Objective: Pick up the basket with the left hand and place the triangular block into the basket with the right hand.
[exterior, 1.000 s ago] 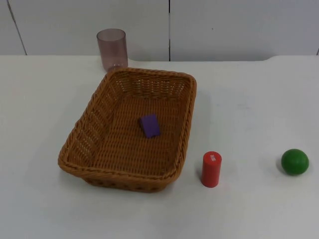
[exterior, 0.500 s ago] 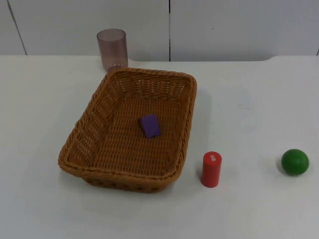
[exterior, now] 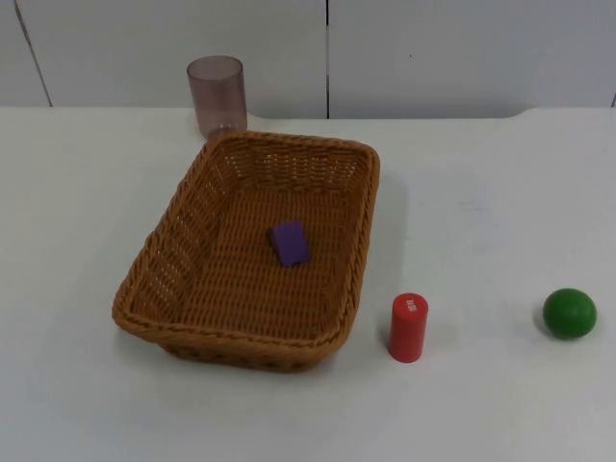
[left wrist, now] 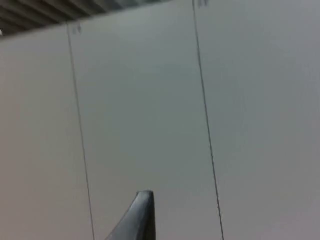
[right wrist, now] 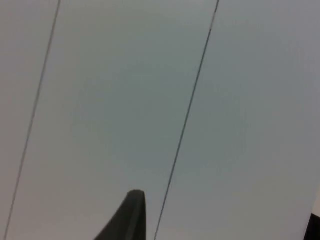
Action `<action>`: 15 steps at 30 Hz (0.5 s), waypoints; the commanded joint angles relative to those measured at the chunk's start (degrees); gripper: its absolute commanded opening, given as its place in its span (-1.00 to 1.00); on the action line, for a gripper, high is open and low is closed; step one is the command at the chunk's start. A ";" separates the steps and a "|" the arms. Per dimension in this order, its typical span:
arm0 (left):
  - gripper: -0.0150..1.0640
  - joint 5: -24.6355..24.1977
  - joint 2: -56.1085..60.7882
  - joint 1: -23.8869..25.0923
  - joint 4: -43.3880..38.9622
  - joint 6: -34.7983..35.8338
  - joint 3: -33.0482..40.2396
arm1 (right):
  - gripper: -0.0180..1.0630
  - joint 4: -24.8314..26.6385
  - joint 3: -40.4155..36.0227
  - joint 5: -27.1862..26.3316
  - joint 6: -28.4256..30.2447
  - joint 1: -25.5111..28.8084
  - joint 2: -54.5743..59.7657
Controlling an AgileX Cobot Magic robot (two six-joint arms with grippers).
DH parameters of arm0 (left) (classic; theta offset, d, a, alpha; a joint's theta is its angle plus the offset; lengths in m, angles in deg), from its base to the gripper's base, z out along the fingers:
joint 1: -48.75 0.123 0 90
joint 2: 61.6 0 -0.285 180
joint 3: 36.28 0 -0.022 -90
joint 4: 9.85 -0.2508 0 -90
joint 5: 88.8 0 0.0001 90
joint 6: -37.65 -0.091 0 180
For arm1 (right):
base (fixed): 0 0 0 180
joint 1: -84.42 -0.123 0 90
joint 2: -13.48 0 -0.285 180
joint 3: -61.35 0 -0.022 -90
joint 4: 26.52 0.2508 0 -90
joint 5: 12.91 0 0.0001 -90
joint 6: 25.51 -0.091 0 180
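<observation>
From the top view, the basket point(exterior: 252, 248) sits flat on the white desk point(exterior: 491, 192), and the purple triangular block point(exterior: 289, 242) already lies on its woven floor near the middle. A translucent cup point(exterior: 217, 94) stands just behind the basket's far corner, a red cylinder point(exterior: 408, 327) stands just beside its near right corner, and a green ball point(exterior: 569, 312) lies well apart to the right. Judged from this, the placing looks done and nothing is being carried; what could remain is the lift of the basket, which would call for the left arm to come down onto the rim without tipping the block out. In the left wrist view, one dark fingertip of the left end effector point(left wrist: 137, 217) points at the grey partition wall point(left wrist: 150, 100), clear of the desk; its fingers are spread wide. In the right wrist view, the right end effector point(right wrist: 127, 215) likewise faces the wall, its opening just as wide; I cannot tell whether it is waiting or moving.
</observation>
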 commanded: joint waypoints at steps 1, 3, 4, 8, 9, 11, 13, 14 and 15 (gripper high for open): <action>0.98 -1.46 0.20 0.17 1.20 -1.60 -0.45 | 0.97 0.93 -0.03 1.07 0.56 -0.07 -1.45; 0.98 -3.37 1.13 0.17 3.25 -1.37 -0.45 | 0.97 0.92 -0.03 1.36 0.56 -0.07 -1.79; 0.98 -4.46 1.81 0.62 4.86 -1.74 -0.45 | 0.97 0.92 -0.03 1.73 0.32 -0.07 -1.79; 0.98 -6.08 4.37 2.12 7.29 -2.27 -0.45 | 0.97 2.17 0.31 5.24 0.16 -0.07 -1.79; 0.98 -6.08 5.37 2.50 7.78 -2.27 -0.45 | 0.97 3.16 0.31 5.34 0.16 -0.07 -1.79; 0.98 -6.08 6.29 2.85 7.96 -2.27 -0.45 | 0.97 3.96 0.31 5.34 0.58 -0.07 -1.79; 0.98 -7.04 7.65 2.85 8.03 -5.38 0.25 | 0.97 4.46 0.31 5.23 0.91 -0.07 -1.79; 0.98 -7.38 8.14 2.48 8.03 -7.01 0.95 | 0.97 4.20 0.31 5.23 0.90 -0.07 -1.79; 0.98 -7.55 8.14 2.08 8.16 -7.41 1.71 | 0.97 4.08 0.31 5.23 0.90 -0.07 -1.79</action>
